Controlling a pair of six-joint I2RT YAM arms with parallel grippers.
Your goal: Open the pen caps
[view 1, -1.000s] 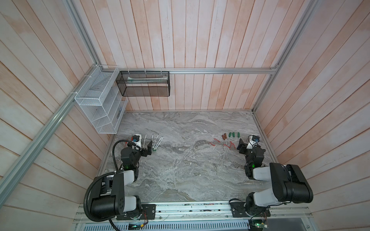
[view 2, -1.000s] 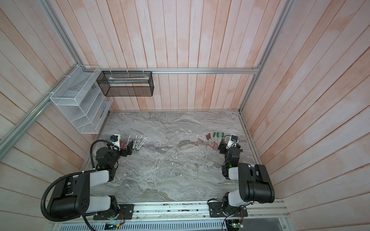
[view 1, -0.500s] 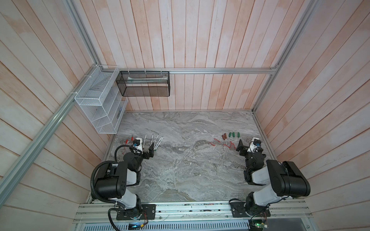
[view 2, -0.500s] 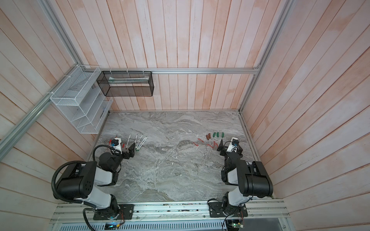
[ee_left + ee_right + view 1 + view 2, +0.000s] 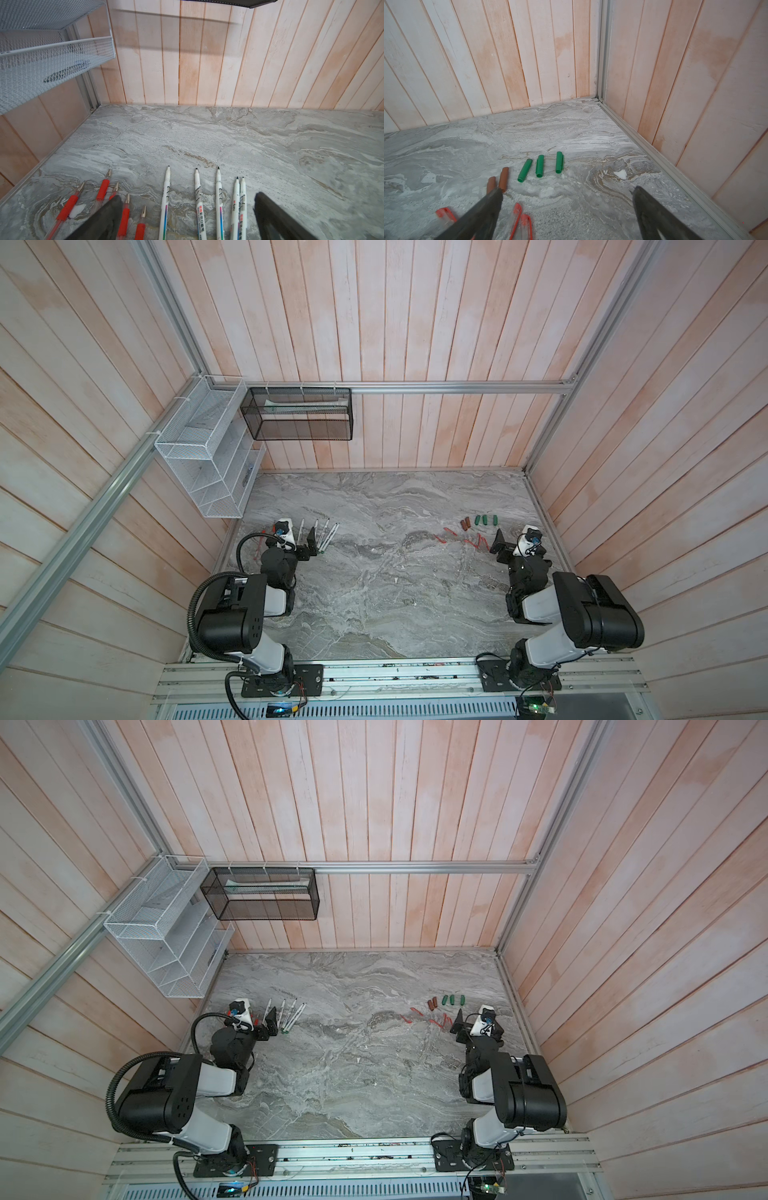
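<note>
Both arms (image 5: 232, 614) have barely moved since a second ago, left gripper (image 5: 187, 199) and right gripper (image 5: 568, 192) both spread wide and empty, caps (image 5: 539, 166) lying loose, pens (image 5: 167, 187) bare.

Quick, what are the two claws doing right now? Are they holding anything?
Left claw: open, holding nothing.
Right claw: open, holding nothing.

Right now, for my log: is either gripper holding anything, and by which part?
Nothing is held. The left gripper is open by the pens; the right gripper is open near the caps.
</note>
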